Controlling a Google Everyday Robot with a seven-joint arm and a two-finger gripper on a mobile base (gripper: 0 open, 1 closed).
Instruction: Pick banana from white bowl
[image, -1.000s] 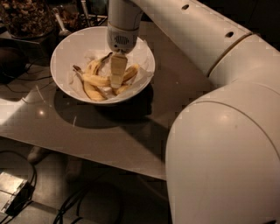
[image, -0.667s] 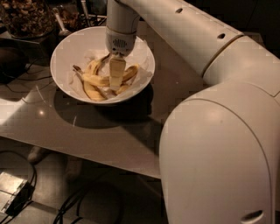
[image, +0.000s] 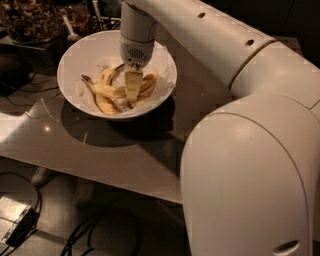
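Hand (image: 132, 92) points straight down into the white bowl (image: 75, 60), far-left corner of the surface (image: 100, 150), clearing the rim. Right at the banana (image: 107, 91); whether it grips, can't tell.

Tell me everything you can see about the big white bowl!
The white bowl is big, round, deep and shiny, like glazed china. It stands upright near the far left of the glossy table and casts a dark shadow there. Crumpled white paper lines it, and yellow bananas lie on that paper. The robot's gripper reaches down into the bowl among the bananas. A dark container of nuts sits just behind it.
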